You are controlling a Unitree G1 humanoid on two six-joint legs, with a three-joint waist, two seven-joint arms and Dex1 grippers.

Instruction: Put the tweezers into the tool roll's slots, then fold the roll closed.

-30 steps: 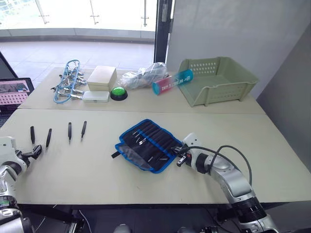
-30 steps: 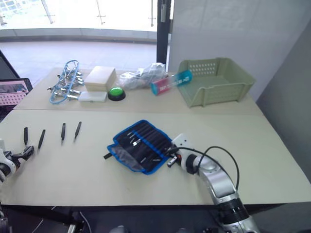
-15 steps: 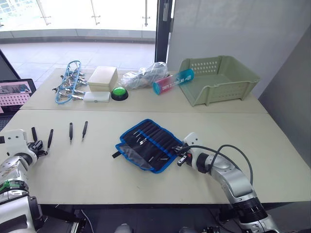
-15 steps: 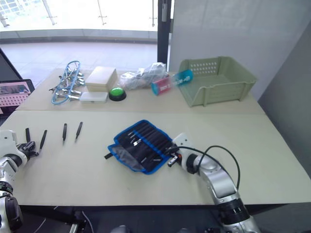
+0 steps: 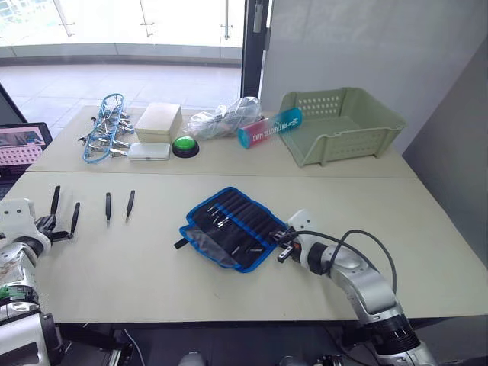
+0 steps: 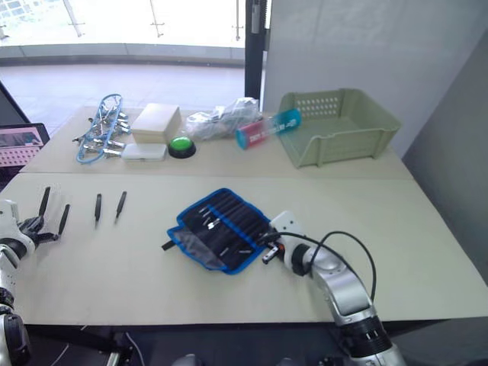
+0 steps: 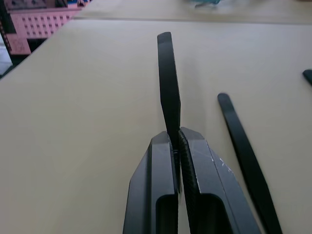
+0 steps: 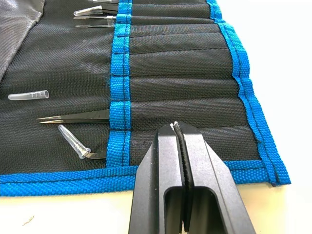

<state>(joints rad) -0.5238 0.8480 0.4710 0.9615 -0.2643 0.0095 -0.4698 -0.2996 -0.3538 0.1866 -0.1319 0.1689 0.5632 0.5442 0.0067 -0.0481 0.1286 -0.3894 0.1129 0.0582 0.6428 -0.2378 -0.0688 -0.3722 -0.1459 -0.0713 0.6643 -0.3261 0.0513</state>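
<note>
Silver-grey arms, white wrists, looping black cable, black-fingered right tool (image 5: 283, 245)

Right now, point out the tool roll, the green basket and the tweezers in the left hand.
tool roll (image 5: 232, 226): left eye view, middle of its black slotted face.
green basket (image 5: 379, 142): left eye view, its front wall.
tweezers in the left hand (image 7: 168, 92): left wrist view, upper part of its black blade.

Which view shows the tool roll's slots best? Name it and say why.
The right wrist view: the slots run as parallel black pockets behind a blue stitched band, with tweezer tips poking out. In the eye views, the tool roll lies open beside the right gripper, its pockets showing as faint stripes.
</note>
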